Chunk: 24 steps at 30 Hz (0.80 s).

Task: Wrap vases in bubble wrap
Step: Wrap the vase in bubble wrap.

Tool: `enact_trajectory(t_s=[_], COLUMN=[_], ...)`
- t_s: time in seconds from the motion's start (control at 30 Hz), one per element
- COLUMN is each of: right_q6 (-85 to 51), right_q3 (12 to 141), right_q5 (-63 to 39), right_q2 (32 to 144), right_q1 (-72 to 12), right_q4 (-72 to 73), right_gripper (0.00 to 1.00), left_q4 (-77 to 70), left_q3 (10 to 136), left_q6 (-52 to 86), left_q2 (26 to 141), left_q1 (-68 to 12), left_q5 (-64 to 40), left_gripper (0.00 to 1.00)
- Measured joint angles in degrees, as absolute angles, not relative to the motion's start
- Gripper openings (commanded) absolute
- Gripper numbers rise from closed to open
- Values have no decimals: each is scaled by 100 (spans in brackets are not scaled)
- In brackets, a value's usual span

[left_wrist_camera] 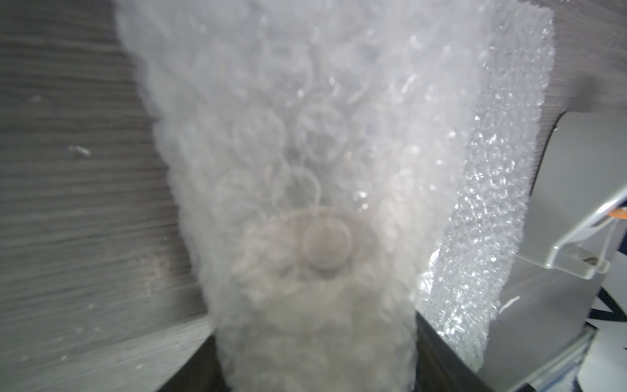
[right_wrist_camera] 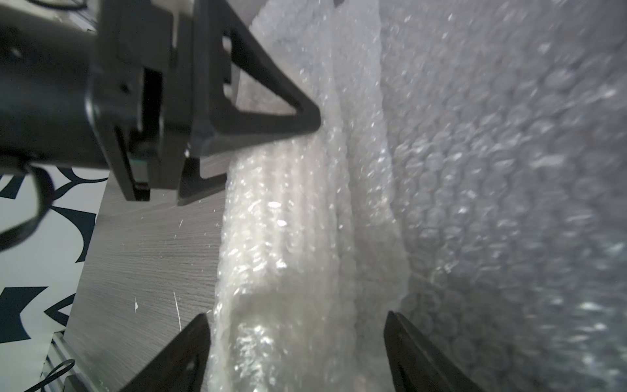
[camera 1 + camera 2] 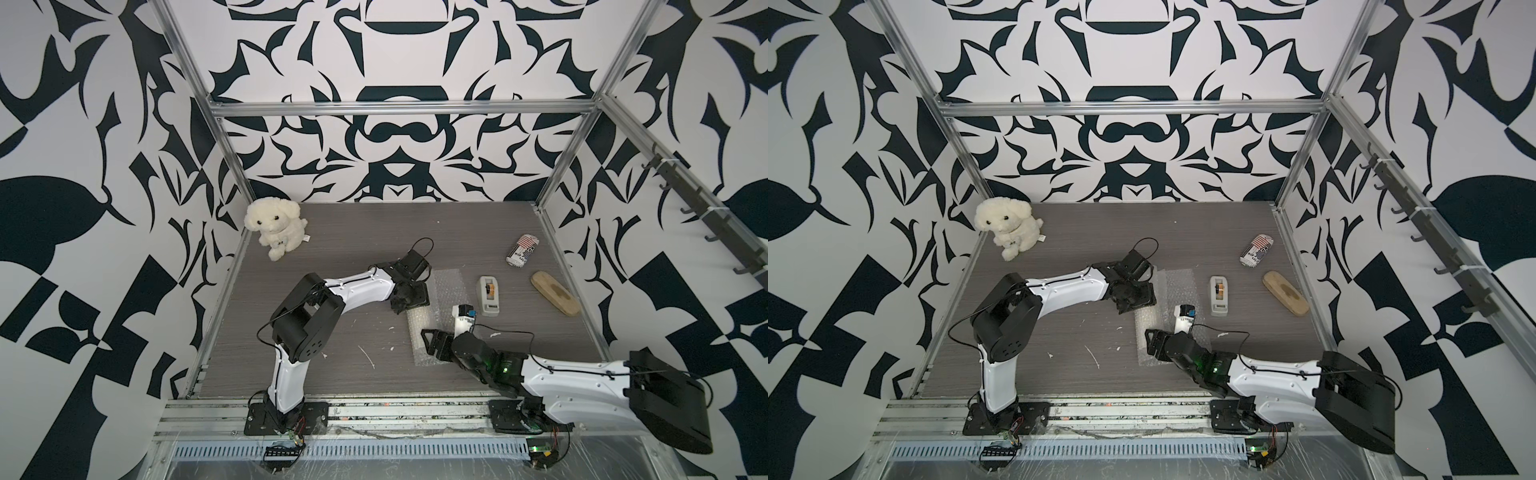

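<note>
The bubble wrap (image 3: 449,286) lies mid-table in both top views, partly rolled. In the right wrist view the ribbed white vase (image 2: 271,220) shows through the wrap, lying on its side inside the roll. Through the wrap in the left wrist view I see a round end of the vase (image 1: 305,244). My left gripper (image 3: 411,301) is at the roll's far end, and the wrapped bundle fills the gap between its jaws (image 1: 315,319). My right gripper (image 3: 440,338) is at the near end, its fingers (image 2: 190,349) apart on either side of the roll, open (image 2: 297,315).
A white tape dispenser (image 3: 489,296), a striped can (image 3: 523,250) and a wooden brush (image 3: 555,293) lie to the right of the wrap. The small white and blue camera mount on my right wrist is above the wrap. A plush dog (image 3: 276,226) sits at the back left.
</note>
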State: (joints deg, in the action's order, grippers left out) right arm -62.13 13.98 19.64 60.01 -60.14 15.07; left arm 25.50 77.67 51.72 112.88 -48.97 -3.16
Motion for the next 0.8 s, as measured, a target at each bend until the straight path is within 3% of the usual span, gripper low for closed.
enact_trajectory(t_s=[0.27, 0.4, 0.53, 0.8], right_q6=[-5867, -5629, -5341, -5061], right_q3=[1457, 1479, 1697, 2049], right_q5=[1734, 1444, 1315, 1321], right_q2=[4906, 5387, 6084, 6709], right_q1=[-5057, -4436, -4322, -4206], right_q4=[14, -298, -366, -327], right_gripper=[75, 66, 53, 49], left_q4=[3155, 3319, 3354, 3391], left_q3=[8272, 8335, 8342, 8350], left_q6=[4956, 4899, 4873, 4829], left_q2=[11511, 11526, 11526, 11526], left_q1=[-5107, -5181, -5210, -5238], left_q5=[167, 287, 318, 325], left_gripper=[62, 61, 58, 53])
